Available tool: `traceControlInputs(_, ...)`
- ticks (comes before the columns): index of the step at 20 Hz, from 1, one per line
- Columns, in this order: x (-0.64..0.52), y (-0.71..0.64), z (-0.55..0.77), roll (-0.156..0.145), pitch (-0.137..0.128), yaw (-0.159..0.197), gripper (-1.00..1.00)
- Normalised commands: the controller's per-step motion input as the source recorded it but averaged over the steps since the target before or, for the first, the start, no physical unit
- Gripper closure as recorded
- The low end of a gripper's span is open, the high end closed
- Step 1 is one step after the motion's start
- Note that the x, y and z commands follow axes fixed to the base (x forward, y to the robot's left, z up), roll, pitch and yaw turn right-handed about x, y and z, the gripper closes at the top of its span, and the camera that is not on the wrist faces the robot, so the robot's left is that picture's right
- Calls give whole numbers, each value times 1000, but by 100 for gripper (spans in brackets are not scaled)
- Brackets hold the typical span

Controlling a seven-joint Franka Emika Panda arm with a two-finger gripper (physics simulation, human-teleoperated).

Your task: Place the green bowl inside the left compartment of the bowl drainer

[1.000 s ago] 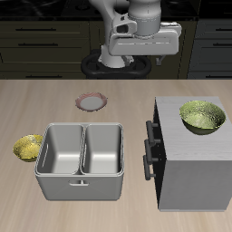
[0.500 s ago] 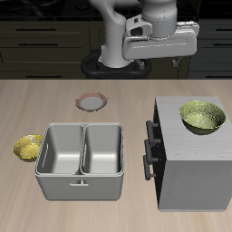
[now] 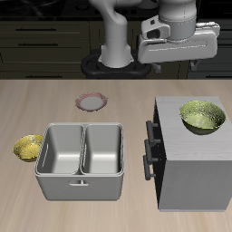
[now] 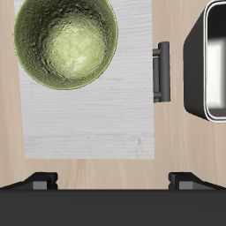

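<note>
The green bowl (image 3: 203,117) is glossy, mottled olive. It sits upright on top of the grey cabinet (image 3: 192,172), near the cabinet's back. In the wrist view the green bowl (image 4: 66,44) lies on the cabinet's pale top (image 4: 88,119). The bowl drainer (image 3: 80,188) stands near the table's front edge, beside the cabinet, and both its compartments hold nothing. One edge of the drainer (image 4: 196,71) shows in the wrist view. My gripper (image 3: 170,65) hangs high behind the cabinet, well above the bowl and open. My gripper (image 4: 113,179) has its fingertips (image 4: 40,180) far apart and nothing between them.
A small yellow bowl (image 3: 28,147) rests on the table beside the drainer, on the side away from the cabinet. A flat pinkish dish (image 3: 91,101) lies behind the drainer. Black handles (image 3: 149,149) stick out of the cabinet's side toward the drainer, and these handles (image 4: 160,71) also show in the wrist view.
My gripper has swung sideways from behind the drainer to behind the cabinet, rising slightly. It stays open. The bowls, dish, and drainer have not moved.
</note>
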Motion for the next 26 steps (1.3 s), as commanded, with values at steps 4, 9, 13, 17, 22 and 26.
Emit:
traceControlInputs(4, 362, 136, 144, -10, -5, -14, -100)
traceControlInputs(9, 343, 71, 43, -14, -7, 13, -100)
traceControlInputs(13, 390, -93, 52, -26, 27, -8, -100)
traceControlInputs(17, 269, -198, 63, -78, 12, -51, -100)
traceControlInputs(22, 169, -110, -57, -19, 27, -27, -100)
traceControlInputs(26, 169, 44, -67, 75, -12, 9, -100)
